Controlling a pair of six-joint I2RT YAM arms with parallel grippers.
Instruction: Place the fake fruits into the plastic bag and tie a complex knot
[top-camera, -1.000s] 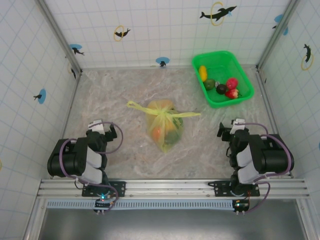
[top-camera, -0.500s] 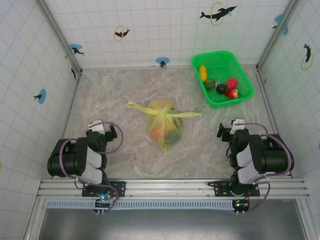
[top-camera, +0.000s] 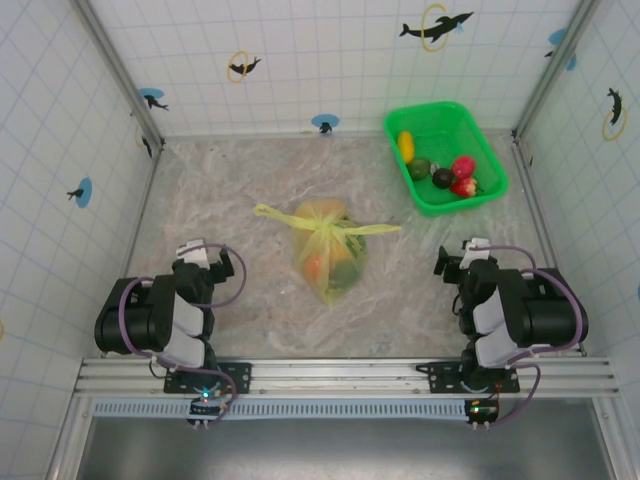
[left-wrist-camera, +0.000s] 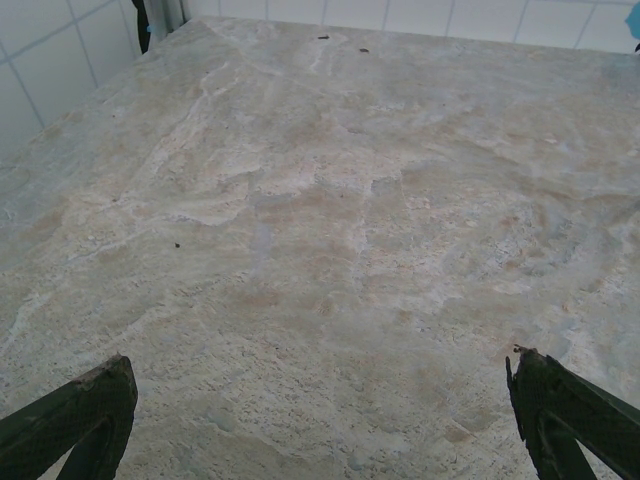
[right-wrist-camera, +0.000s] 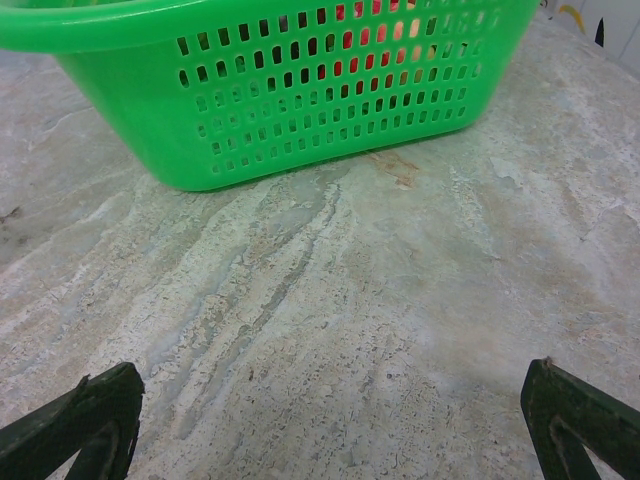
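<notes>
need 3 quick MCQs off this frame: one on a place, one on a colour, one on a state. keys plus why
1. Where is the green tray on the table?
A) far right corner
B) near left corner
C) dead centre

2. What colour is the fruit at the tray's far end?
A) blue
B) yellow
C) white

3. What state is the plastic bag in?
A) flat and empty
B) lifted by the left gripper
C) knotted shut, lying on the table with fruit inside

1 A: the top view shows it at the table's far right.
2 B: the yellow fruit lies at that end, apart from the darker and red ones.
3 C: the knot bunches the bag's top with two tails spread, and orange and green shapes show through.
</notes>
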